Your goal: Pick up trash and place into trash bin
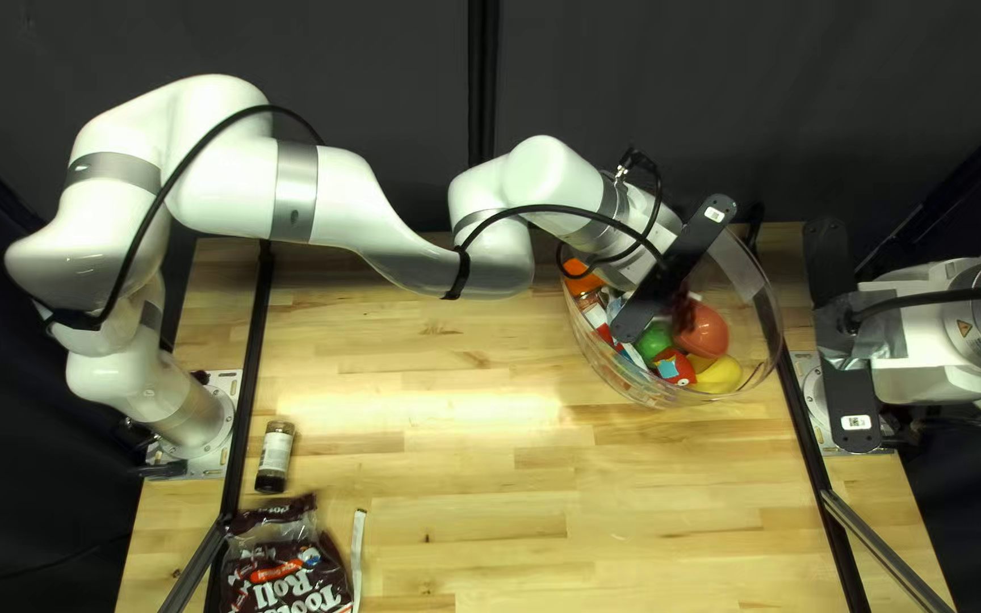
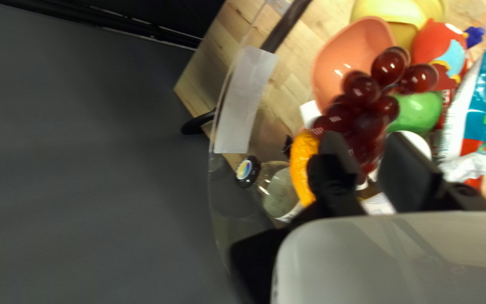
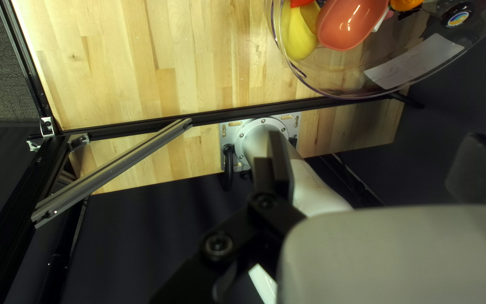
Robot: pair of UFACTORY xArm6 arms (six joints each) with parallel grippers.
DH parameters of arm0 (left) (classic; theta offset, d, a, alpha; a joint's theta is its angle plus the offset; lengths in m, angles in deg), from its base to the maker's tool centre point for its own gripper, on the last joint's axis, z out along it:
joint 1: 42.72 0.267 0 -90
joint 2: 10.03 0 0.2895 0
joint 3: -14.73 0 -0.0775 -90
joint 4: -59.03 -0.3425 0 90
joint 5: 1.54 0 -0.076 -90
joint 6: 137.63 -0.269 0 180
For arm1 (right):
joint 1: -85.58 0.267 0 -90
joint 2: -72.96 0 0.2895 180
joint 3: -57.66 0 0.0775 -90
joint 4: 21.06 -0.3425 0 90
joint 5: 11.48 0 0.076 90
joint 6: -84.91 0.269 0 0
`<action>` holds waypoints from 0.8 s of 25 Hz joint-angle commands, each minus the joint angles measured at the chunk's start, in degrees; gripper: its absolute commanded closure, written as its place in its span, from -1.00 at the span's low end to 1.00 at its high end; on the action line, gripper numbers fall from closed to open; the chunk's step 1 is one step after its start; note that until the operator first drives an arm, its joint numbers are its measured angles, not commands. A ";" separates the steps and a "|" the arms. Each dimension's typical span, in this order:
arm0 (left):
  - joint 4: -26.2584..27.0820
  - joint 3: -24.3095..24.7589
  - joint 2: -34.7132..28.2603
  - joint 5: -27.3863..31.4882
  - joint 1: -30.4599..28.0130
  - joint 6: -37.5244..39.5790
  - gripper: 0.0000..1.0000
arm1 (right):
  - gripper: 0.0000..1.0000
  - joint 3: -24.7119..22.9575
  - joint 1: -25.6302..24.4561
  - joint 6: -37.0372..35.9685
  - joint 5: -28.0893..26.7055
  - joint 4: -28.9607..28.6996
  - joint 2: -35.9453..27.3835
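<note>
- The clear, round plastic bowl [image 1: 761, 375] serving as the bin stood at the far right of the table [image 1: 457, 500].
- The left gripper [image 1: 672, 273] was over the bowl, reaching in from the far left.
- In its wrist view, the left gripper [image 2: 366, 155] held the bunch of dark red, glossy grapes [image 2: 361, 125] between its 2 black fingers, the gap narrow and filled by the fruit. Whether the grapes touched the heap below could not be told.
- The right gripper [image 1: 848, 341] was at the right side, beside the bowl; its fingers stood wide apart with nothing between them.
- To the right in the bowl were a salmon-pink, smooth plastic piece [image 1: 709, 330] and, nearer, a yellow, rounded piece [image 1: 720, 375].
- At the bowl's near side lay a red toy with a light blue patch [image 1: 673, 367], beside a green, rounded piece [image 1: 652, 341].
- The blue, white and red crumpled wrapper [image 2: 479, 121] was in there too.
- At the bowl's left was an orange piece [image 2: 302, 169], and at the bowl's far side a clear jar with a black cap [image 2: 279, 191].
- On the table's left side were 3 more things: a small labelled bottle with a black end [image 1: 276, 452], nearer a dark brown, printed plastic bag [image 1: 286, 573], and just right of that a thin white strip [image 1: 358, 556].
</note>
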 commanded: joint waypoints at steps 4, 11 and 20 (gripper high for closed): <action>-8.51 -0.52 -7.18 18.40 -7.17 19.69 -1.00 | -1.00 0.00 0.00 0.00 0.00 0.00 0.00; -11.00 5.25 -13.96 30.53 -13.29 35.83 -1.00 | -1.00 0.00 0.00 0.00 0.00 0.00 0.00; -10.24 18.37 -20.19 39.83 -21.77 57.50 -1.00 | -1.00 0.00 0.00 0.00 0.00 0.00 0.00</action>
